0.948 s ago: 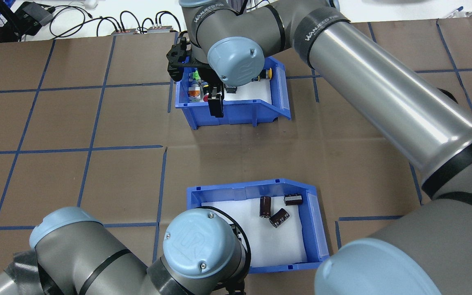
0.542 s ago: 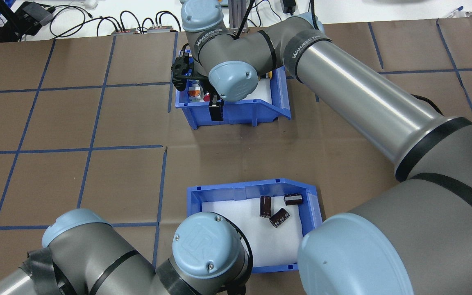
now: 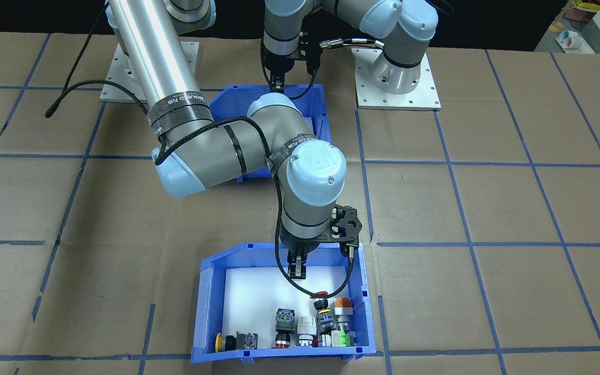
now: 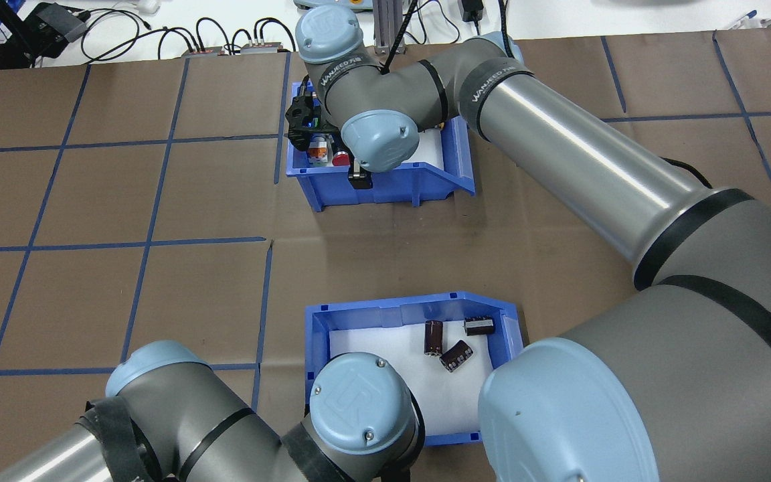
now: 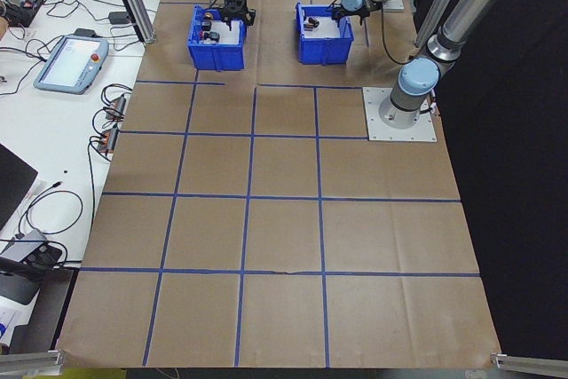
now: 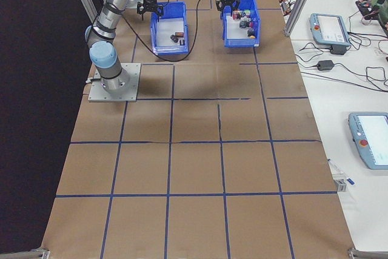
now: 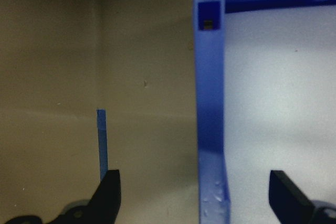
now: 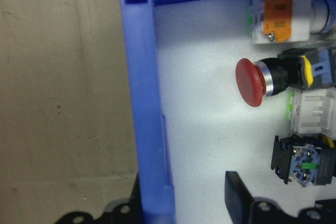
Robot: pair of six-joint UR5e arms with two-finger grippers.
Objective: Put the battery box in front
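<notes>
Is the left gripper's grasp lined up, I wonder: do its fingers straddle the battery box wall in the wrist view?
Yes: the left gripper has one finger outside and one inside the battery box wall.

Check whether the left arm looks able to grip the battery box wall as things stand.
Probably yes. The left gripper is open with one finger either side of the battery box wall, and nothing shows between the fingers and the wall.

I see the battery box [image 4: 385, 314] near the table's [image 4: 91, 201] near edge, holding three dark cylinders [image 4: 456, 338] on its white liner. My left arm's wrist covers its near-left corner. The switch bin [image 4: 425, 184] sits toward the far edge; the right gripper [image 4: 359, 178] meets its near wall, finger spacing hidden.
</notes>
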